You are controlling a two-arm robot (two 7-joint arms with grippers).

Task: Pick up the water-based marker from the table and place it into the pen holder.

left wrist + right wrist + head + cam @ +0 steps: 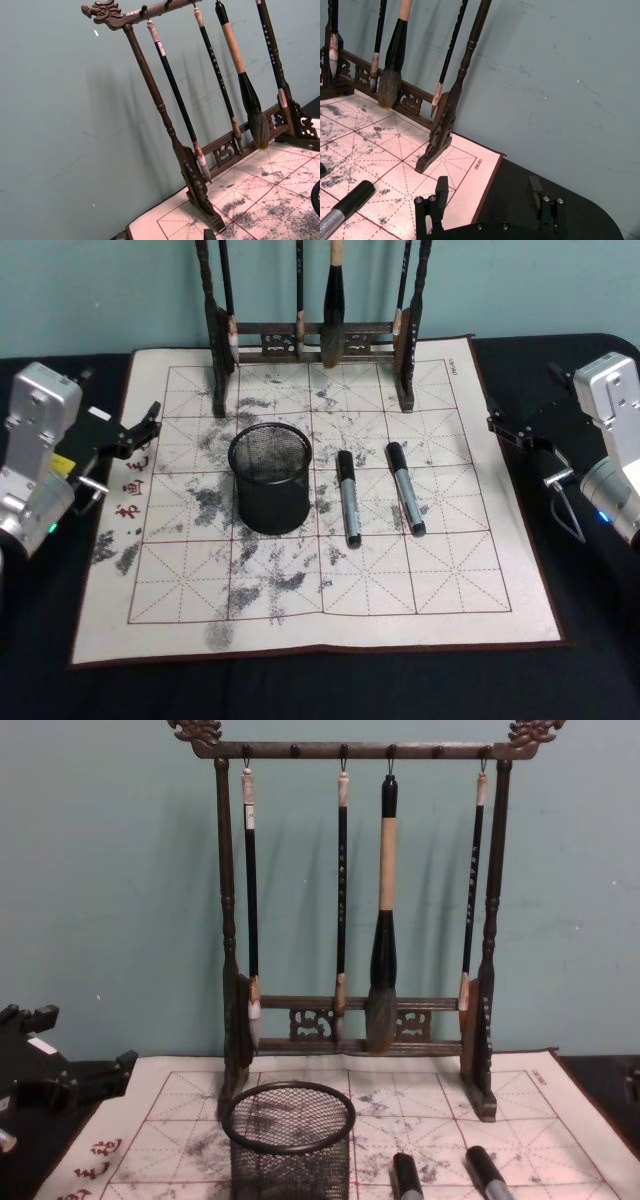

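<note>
step: reach, nothing held | right tool (487, 192) released, beyond right edge of mat (450, 610); left tool (148, 420) released, parked left | water-based marker (405, 488) flat on mat, right of pen holder (270, 478), second marker (348, 498) between | advice: right tool straddles mid-barrel crosswise, clear of the neighbour
</note>
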